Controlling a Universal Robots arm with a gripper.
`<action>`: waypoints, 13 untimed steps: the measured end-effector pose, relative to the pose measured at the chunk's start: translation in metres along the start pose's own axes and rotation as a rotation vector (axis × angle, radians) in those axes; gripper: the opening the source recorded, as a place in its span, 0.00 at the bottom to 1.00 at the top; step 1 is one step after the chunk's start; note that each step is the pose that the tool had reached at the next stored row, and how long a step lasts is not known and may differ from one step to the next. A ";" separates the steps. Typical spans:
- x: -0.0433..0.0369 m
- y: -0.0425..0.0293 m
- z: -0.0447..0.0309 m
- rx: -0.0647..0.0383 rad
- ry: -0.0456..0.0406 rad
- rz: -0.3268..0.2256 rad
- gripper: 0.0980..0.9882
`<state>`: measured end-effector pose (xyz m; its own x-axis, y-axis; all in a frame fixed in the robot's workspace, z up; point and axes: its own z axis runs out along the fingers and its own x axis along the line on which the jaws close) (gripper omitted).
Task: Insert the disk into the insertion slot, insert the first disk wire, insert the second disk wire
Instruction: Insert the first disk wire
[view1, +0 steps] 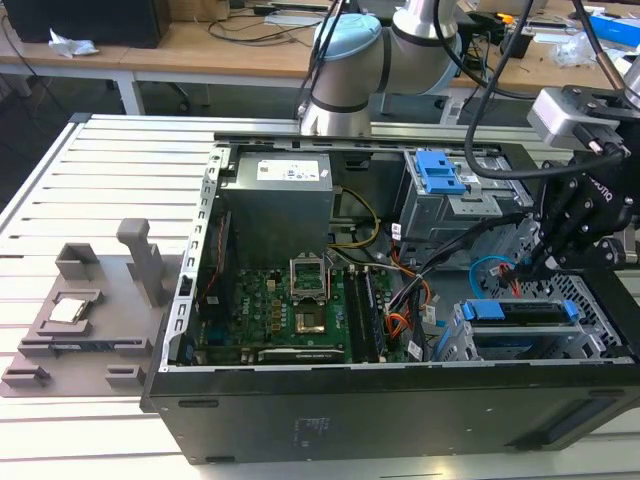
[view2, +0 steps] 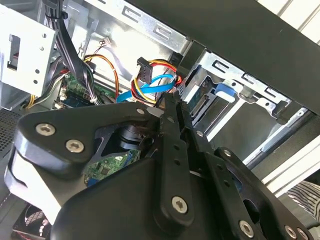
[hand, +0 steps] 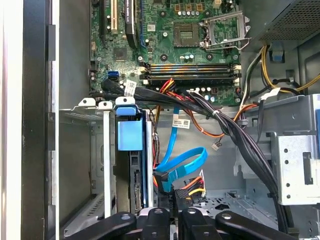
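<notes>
The disk (view1: 520, 312), in its blue carrier (hand: 131, 142), sits inside the insertion slot (view1: 462, 345), a grey perforated cage at the case's front on the exterior view's right. My gripper (view1: 528, 268) hangs just behind that cage. Its fingers stand close together in both wrist views, shut on the dark plug at the end of the looped blue disk wire (hand: 182, 160). The plug is held a short way off the disk's rear edge (hand: 137, 192). A second plug (hand: 192, 191) with red, yellow and orange wires lies beside it, also seen as a black plug (view2: 145, 67) near the gripper (view2: 169, 100).
A taller grey cage with a blue ribbed latch (view1: 440, 175) stands behind the gripper. A thick bundle of black cables (hand: 235, 135) crosses between the motherboard (view1: 290, 310) and the cages. The power supply (view1: 278, 195) fills the back corner. A grey fixture (view1: 90, 310) sits outside the case.
</notes>
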<state>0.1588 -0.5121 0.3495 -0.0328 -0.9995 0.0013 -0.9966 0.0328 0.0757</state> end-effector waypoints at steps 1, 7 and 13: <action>0.0039 -0.0002 -0.0003 0.000 0.0006 0.000 0.07; 0.0267 -0.0015 0.0010 0.000 0.0001 0.000 0.07; 0.0262 -0.0056 0.0039 0.000 0.0006 0.000 0.07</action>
<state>0.1632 -0.5385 0.3453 -0.0332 -0.9994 0.0020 -0.9966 0.0332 0.0757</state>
